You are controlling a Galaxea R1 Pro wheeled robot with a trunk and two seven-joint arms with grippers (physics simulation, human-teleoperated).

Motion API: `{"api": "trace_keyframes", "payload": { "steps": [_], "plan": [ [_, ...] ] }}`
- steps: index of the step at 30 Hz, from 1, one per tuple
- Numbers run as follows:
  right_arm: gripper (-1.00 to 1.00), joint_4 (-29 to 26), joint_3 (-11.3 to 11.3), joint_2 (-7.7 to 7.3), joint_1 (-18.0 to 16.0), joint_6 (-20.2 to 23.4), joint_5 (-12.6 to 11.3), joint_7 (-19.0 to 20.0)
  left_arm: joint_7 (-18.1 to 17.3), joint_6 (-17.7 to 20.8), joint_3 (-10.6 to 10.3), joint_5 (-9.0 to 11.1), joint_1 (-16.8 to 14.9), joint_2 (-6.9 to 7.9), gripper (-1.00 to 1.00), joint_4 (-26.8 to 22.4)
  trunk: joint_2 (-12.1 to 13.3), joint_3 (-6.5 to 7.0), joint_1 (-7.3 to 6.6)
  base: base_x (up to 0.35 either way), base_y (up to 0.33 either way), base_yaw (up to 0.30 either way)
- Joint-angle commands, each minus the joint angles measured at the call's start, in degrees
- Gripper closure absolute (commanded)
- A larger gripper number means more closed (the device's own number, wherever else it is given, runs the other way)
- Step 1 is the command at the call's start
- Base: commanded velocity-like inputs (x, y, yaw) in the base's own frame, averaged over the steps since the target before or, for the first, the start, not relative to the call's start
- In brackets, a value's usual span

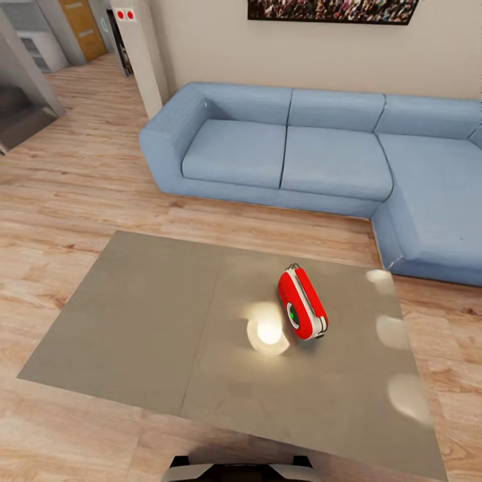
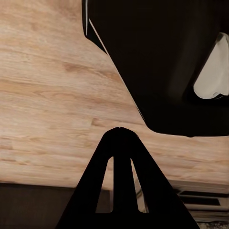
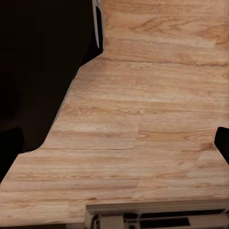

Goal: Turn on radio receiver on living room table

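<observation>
Left end effector fingertips together above wood-grain plank floor

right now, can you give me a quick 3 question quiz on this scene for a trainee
1. True or false: the radio stands on the table.
2. The radio is nearer which side of the table? A) the sofa side B) the side away from the sofa
3. Fill in: the left gripper has its fingertips ____ over the wood floor.

Key: 1 true; 2 A; 3 together
</observation>
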Motion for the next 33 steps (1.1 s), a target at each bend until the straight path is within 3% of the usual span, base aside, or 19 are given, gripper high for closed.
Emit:
{"api": "trace_keyframes", "payload": {
  "steps": [1, 33],
  "plan": [
    [-1.00, 0.0, 0.0, 0.00, 0.0, 0.0, 0.0, 0.0, 0.0, 0.0, 0.0, 0.0, 0.0, 0.00, 1.00, 0.0, 0.0, 0.09, 0.00, 0.000, 0.000, 0.000],
    [-1.00, 0.0, 0.0, 0.00, 0.0, 0.0, 0.0, 0.0, 0.0, 0.0, 0.0, 0.0, 0.0, 0.00, 1.00, 0.0, 0.0, 3.03, 0.00, 0.000, 0.000, 0.000]
  ]
}}
